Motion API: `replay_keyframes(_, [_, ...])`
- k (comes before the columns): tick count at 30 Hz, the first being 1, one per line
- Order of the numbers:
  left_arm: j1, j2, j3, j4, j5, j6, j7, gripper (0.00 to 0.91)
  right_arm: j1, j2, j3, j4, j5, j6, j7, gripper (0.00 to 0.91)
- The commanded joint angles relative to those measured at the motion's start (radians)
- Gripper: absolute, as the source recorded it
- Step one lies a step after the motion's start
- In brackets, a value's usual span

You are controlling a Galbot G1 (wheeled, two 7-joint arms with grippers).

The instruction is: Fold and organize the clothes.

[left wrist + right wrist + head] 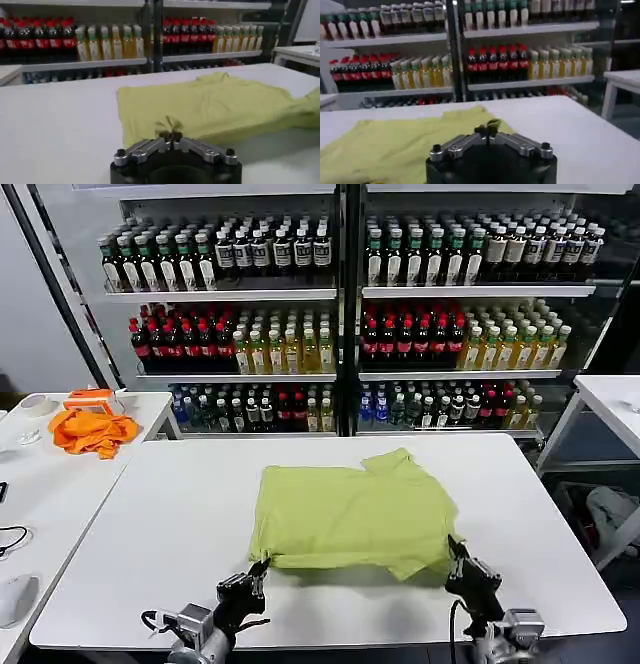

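- Head view: The T-shirt (350,514) lies in the middle of the white table (150,524) with its near edge lifted. The left gripper (256,569) pinches its near left corner and the right gripper (456,550) pinches its near right corner. The shirt's long side runs left to right, and a sleeve pokes out far right.
- Left wrist view: The left gripper's fingers (170,134) are pressed together on a small tuft of cloth. So little is held that it could slip out when lifted.
- Right wrist view: The right gripper (490,131) also nips just a tiny bit. If one side lets go, the fold may go crooked.
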Motion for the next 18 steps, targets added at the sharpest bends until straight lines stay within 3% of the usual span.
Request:
replay_keyframes(1, [-0.142, 0.018, 0.039, 0.136, 0.006, -0.008, 0.000, 0.010, 0.198, -0.071, -0.092, -0.150, -0.034, -0.019, -0.009, 0.000])
replay_keyframes(14, [-0.246, -0.001, 0.079, 0.253, 0.028, -0.024, -0.004, 0.071, 0.243, -0.023, -0.153, -0.252, -0.096, -0.018, -0.006, 0.000])
replay_keyframes(15, [-0.248, -0.003, 0.080, 0.254, 0.029, -0.024, -0.004, 0.101, 0.242, -0.019, -0.154, -0.254, -0.100, -0.020, -0.004, 0.000])
replay_keyframes(16, [-0.251, -0.005, 0.081, 0.255, 0.029, -0.025, -0.006, 0.242, 0.241, -0.017, -0.155, -0.256, -0.104, -0.022, -0.002, 0.000])
replay_keyframes(17, [-0.252, -0.007, 0.083, 0.255, 0.029, -0.026, -0.006, 0.242, 0.239, -0.010, -0.155, -0.258, -0.109, -0.033, 0.003, 0.010])
replay_keyframes(18, [-0.254, -0.008, 0.084, 0.257, 0.030, -0.028, -0.007, 0.595, 0.237, -0.006, -0.155, -0.259, -0.112, -0.042, 0.004, 0.736])
